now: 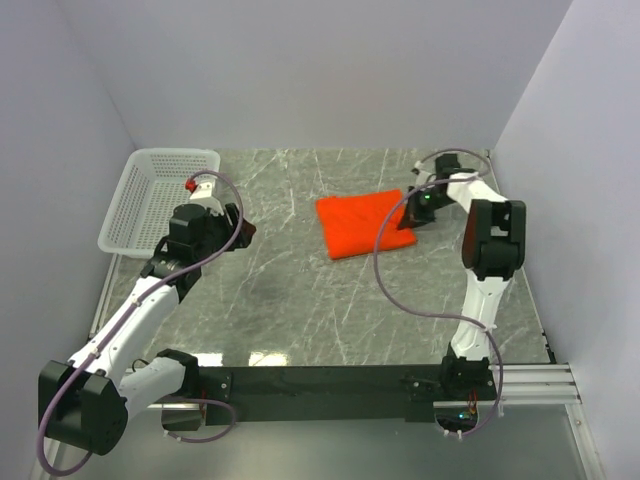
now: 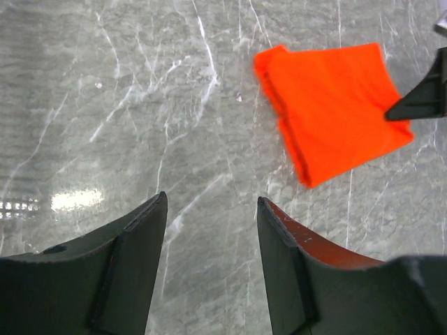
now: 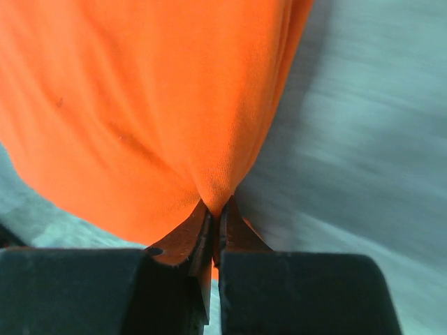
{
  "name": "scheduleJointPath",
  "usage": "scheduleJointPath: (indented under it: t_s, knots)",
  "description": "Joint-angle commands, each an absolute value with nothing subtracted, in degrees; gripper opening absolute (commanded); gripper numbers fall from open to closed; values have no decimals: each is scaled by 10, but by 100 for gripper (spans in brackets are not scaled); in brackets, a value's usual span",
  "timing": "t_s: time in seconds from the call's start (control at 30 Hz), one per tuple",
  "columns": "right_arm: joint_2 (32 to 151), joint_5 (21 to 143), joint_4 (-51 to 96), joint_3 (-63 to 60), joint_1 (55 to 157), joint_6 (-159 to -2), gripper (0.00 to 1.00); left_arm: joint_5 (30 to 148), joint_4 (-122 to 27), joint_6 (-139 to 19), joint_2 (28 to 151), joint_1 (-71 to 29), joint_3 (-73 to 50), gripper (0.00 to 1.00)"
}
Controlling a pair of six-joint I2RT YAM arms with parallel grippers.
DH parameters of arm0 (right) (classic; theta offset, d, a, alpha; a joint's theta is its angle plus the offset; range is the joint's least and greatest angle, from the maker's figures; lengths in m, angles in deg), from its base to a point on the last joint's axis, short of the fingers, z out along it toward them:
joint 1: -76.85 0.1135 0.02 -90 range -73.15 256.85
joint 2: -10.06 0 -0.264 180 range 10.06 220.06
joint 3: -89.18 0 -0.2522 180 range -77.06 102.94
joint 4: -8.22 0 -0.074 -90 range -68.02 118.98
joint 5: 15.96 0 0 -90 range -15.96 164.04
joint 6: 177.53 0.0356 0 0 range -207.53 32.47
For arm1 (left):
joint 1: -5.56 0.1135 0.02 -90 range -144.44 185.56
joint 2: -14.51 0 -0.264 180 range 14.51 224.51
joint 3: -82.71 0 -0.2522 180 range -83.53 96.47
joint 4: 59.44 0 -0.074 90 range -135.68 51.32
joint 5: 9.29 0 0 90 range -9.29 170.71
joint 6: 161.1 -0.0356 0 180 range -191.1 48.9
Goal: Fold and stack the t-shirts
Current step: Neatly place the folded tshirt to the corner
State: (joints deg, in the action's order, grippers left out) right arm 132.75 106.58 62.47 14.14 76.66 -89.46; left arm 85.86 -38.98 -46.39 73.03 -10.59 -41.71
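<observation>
Count on inspection: two arms, two grippers, one t-shirt [image 1: 362, 222], one basket [image 1: 175, 155], all on or over one grey marbled table [image 1: 300, 300]. Nearest the camera, both arm bases sat at the table edge, well short of the t-shirt, one to each side of it. Farther in, the left gripper [image 1: 243, 232] stood well to the left of the t-shirt; in its wrist view its two dark fingers [image 2: 136, 241] were parted with only bare table showing in the gap, holding and touching nothing. The t-shirt, bright orange-red, lay folded into a rough rectangle flat on the table. The right gripper [image 1: 415, 215] was at the t-shirt's right edge; in its wrist view the jaws were clenched together with a ridge of the orange cloth pinched between the tips and drawn up into a crease. The white mesh basket stood beyond and well to the left of the t-shirt, against the left wall; its contents could not be made out.
</observation>
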Motion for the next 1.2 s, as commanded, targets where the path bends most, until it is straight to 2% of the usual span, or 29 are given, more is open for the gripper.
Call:
scheduleJointPath:
  t_s: [0.0,0.23,0.5,0.6,0.63,0.67,0.7,0.8,1.03,1.17]
  knots:
    - [1293,1022,674,169,711,-950,0,877,-414,-464,729,-104,-423,60]
    - [1308,935,702,202,582,-1015,0,899,-431,-466,738,-104,-431,60]
    - [1329,857,713,269,539,-1041,2,924,-445,-465,766,-104,-422,59]
    - [1321,799,694,272,539,-1047,15,925,-438,-470,769,-104,-417,59]
    - [1314,783,687,272,539,-1048,26,923,-437,-473,768,-104,-416,59]
    - [1312,778,687,274,538,-1052,31,921,-431,-476,766,-104,-413,59]
    - [1308,775,687,276,539,-1054,40,918,-426,-482,764,-104,-412,59]
    - [1289,761,688,278,541,-1066,55,889,-395,-511,756,-104,-392,59]
    - [1213,775,721,265,557,-1114,61,820,-350,-559,731,-104,-338,61]
    - [1132,810,715,170,597,-1159,63,711,-321,-497,722,-101,-309,83]
